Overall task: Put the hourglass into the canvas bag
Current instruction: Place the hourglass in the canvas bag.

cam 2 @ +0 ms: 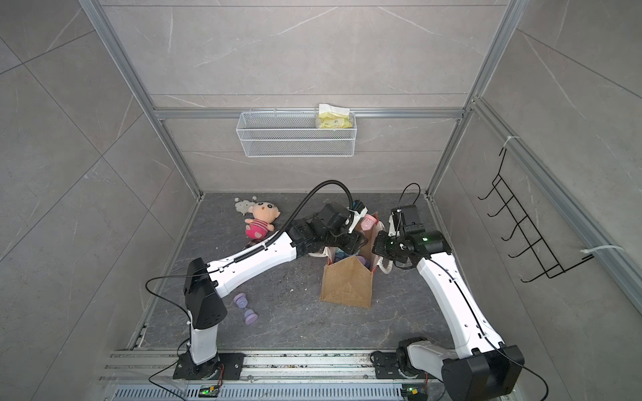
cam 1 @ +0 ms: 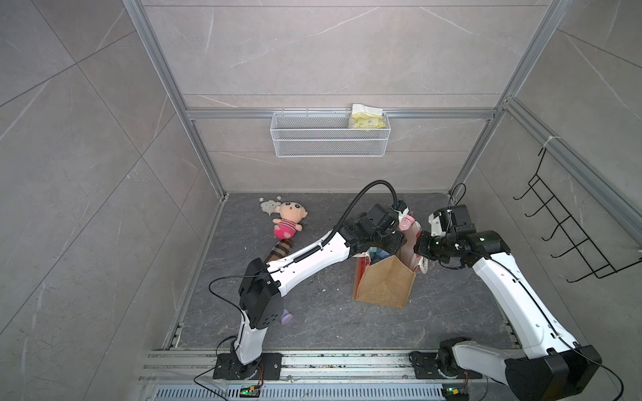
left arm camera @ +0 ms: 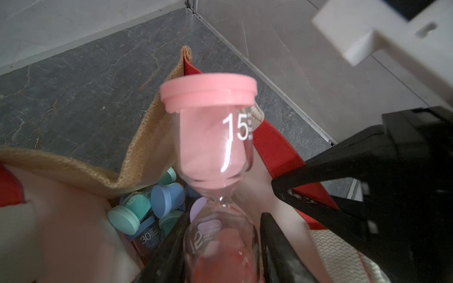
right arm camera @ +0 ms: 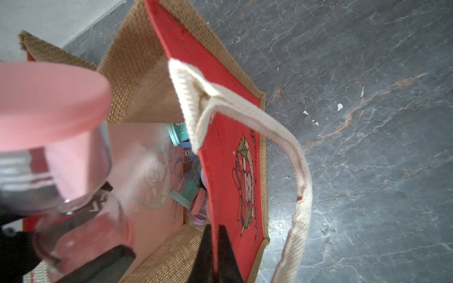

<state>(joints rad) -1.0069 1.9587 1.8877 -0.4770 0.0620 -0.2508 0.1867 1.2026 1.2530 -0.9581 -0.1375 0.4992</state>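
Note:
My left gripper (left arm camera: 221,232) is shut on the lower bulb of a pink hourglass (left arm camera: 210,137) marked 15. It holds it above the open mouth of the canvas bag (cam 1: 385,281), which stands upright with tan burlap sides and red panels. In both top views the hourglass (cam 1: 406,222) (cam 2: 368,221) sticks out past the left gripper (cam 1: 399,217) over the bag's (cam 2: 347,284) far end. My right gripper (right arm camera: 215,227) is shut on the top edge of the bag's red panel (right arm camera: 228,159), beside a white handle (right arm camera: 269,127). Several hourglasses (left arm camera: 147,208) lie inside the bag.
A purple hourglass (cam 2: 245,309) lies on the floor by the left arm's elbow. A plush doll (cam 1: 288,222) and a brown plaid item (cam 1: 278,251) lie at the back left. A wire basket (cam 1: 330,135) with a yellow packet (cam 1: 368,118) hangs on the back wall. A black hook rack (cam 1: 573,236) hangs on the right wall.

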